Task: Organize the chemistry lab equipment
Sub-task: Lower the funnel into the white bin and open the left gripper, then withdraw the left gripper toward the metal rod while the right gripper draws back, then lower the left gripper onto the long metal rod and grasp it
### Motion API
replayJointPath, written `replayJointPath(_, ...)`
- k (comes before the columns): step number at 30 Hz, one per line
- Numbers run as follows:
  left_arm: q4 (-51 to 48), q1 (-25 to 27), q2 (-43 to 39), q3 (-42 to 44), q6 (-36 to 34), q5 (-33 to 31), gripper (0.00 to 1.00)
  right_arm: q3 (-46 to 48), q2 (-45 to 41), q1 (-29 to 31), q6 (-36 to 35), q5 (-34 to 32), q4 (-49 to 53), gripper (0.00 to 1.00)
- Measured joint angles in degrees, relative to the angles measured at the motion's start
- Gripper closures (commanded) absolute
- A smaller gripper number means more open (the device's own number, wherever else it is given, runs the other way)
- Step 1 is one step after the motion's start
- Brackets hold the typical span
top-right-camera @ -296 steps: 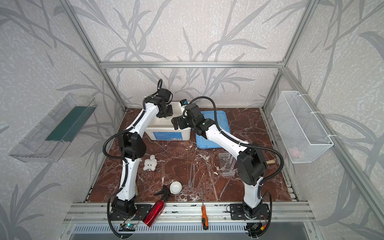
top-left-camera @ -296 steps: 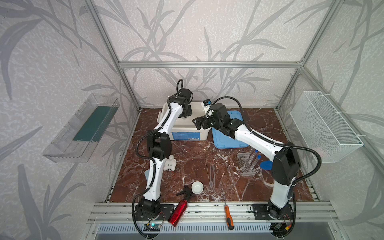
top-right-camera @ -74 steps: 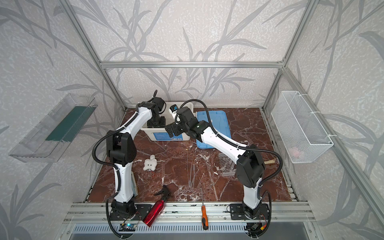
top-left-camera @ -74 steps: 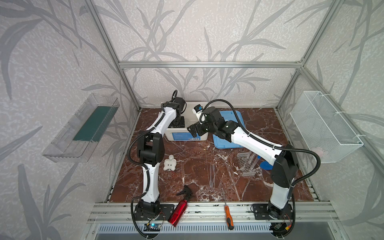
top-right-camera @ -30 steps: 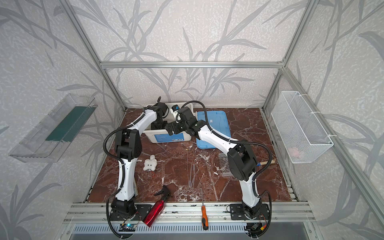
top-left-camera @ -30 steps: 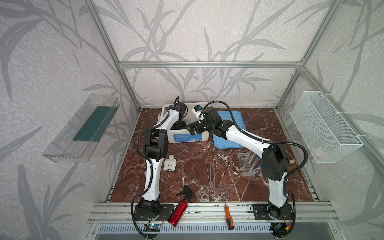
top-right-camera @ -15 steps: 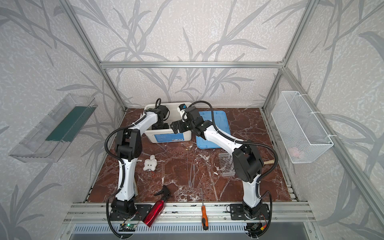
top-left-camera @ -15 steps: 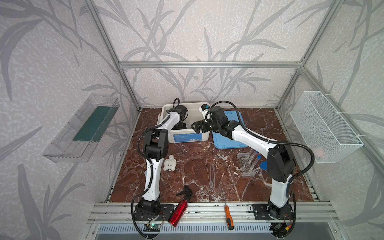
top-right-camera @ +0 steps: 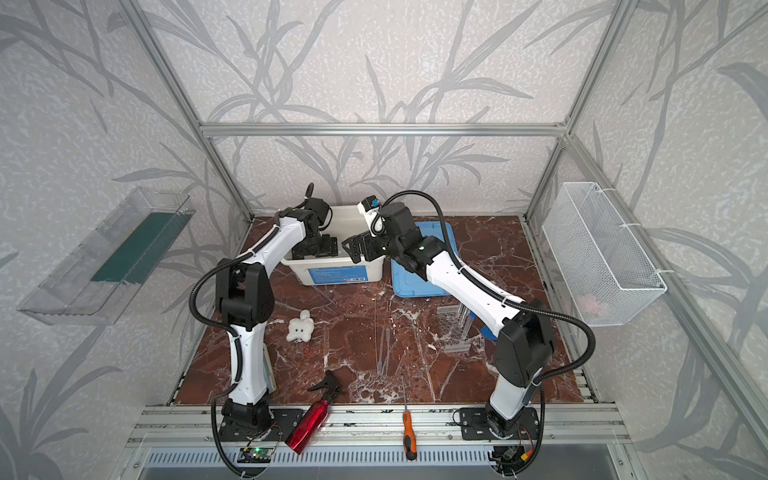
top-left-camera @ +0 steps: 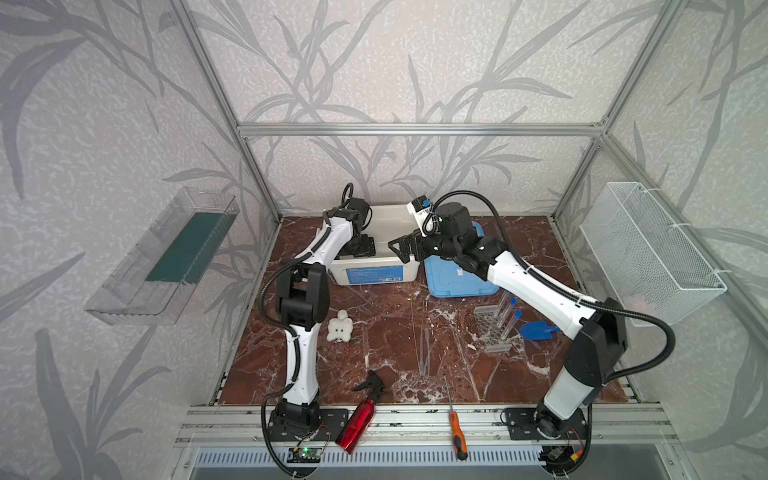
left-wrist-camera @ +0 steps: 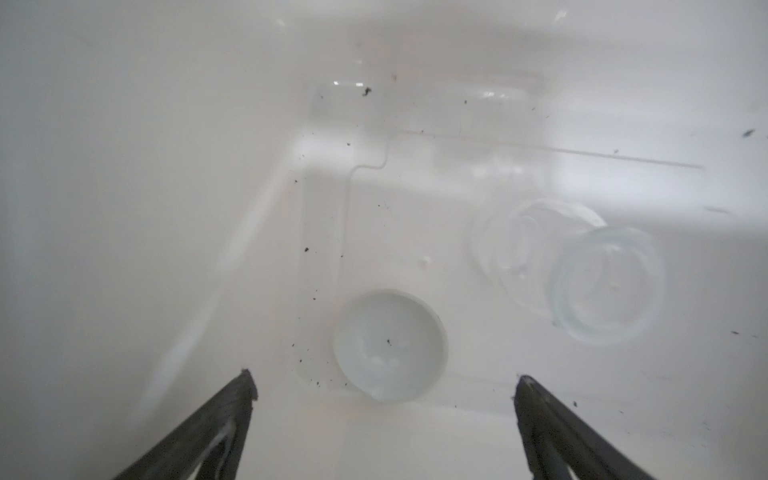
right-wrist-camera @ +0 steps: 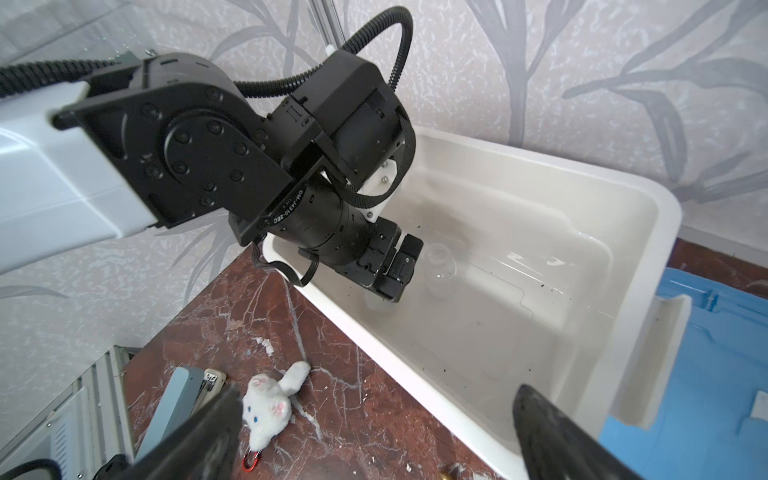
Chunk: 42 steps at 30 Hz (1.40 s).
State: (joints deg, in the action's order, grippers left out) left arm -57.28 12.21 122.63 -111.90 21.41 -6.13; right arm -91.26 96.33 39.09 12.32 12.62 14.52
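Two robot arms [top-left-camera: 536,291] with glossy white shells, black joint housings [right-wrist-camera: 195,137] (studded with round screws) and ribbed black cables [right-wrist-camera: 41,70].

I see a glossy white plastic bin [left-wrist-camera: 124,166] — smooth, grit-speckled; just ahead of my matt black fingers [left-wrist-camera: 216,424], a smooth white dish [left-wrist-camera: 390,345]; beyond, a clear jar [left-wrist-camera: 582,270].

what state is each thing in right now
white bin, open, lid off
blue lid, flat on table beside bin
white dish, mouth up in bin
clear jar, in bin, apart from dish
tubes, capped, standing in rack
droppers, flat on table
left fingers, open, not touching dish
right fingers, open, empty
spray bottle, on its side
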Motion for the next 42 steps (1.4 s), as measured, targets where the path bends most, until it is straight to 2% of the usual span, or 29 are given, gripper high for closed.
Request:
replayJointPath(7,0.79,0.96,-12.22,1.68,0.02,2.01,0.01,4.96,-12.15,-0.09,-2.08,-1.36,1.40,0.01)
replayJointPath(11,1.46,3.89,-19.98,3.43,-0.66,3.91,0.01,8.76,-17.94,-1.29,-2.91,-1.70,3.19,0.01)
replayJointPath(14,1.49,8.50,-24.94,5.01,-1.22,4.59,0.01,10.19,-20.44,-3.82,-3.52,-1.70,6.29,0.01)
replayJointPath(17,1.79,13.75,-29.29,8.52,-1.05,5.14,0.05,12.55,-22.80,-6.60,-4.04,-1.97,9.09,0.01)
replayJointPath(21,3.72,20.59,-35.17,17.94,0.96,6.23,0.16,19.63,-28.39,-8.48,-4.22,-1.70,12.04,0.01)
replayJointPath(24,6.67,23.47,-38.45,26.64,4.26,7.02,0.17,24.20,-31.95,-8.46,-4.22,-0.48,13.84,0.01)
replayJointPath(27,9.73,26.27,-38.88,33.88,8.20,6.75,0.15,28.50,-34.14,-8.44,-3.98,0.85,14.51,0.01)
replayJointPath(29,11.50,28.39,-37.48,37.07,10.62,5.97,0.17,30.75,-34.38,-8.44,-3.69,1.70,14.49,0.01)
replayJointPath(34,16.79,32.48,-29.66,41.31,16.31,5.60,0.33,34.03,-32.65,-8.44,-2.67,4.04,14.49,0.00)
replayJointPath(39,21.68,33.00,-24.79,45.42,19.67,6.01,0.47,34.14,-31.85,-8.44,-2.69,4.42,14.43,0.00)
replayJointPath(42,24.15,33.14,-22.53,46.07,21.40,6.67,0.50,34.29,-31.85,-8.44,-2.69,4.39,14.14,0.00)
